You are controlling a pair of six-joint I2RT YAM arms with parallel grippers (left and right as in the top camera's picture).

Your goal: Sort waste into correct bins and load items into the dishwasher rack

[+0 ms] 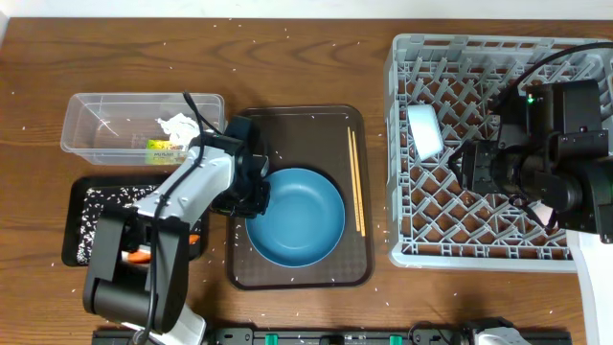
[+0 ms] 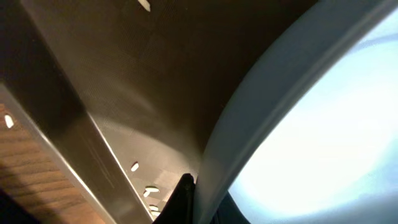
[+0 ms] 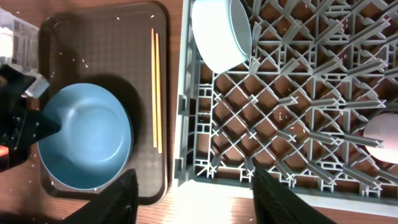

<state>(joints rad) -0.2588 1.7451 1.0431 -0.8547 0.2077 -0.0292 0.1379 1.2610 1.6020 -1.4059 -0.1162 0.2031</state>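
Fingers (image 2: 184,194) of left gripper (image 1: 261,196) touch blue plate's (image 1: 305,222) rim, shut on it.

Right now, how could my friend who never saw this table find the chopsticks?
Start at the big grey rack on the right. Just left of it lies a brown tray holding a blue plate. The chopsticks lie along the tray's right edge: two thin pale sticks, the only long straight things there.
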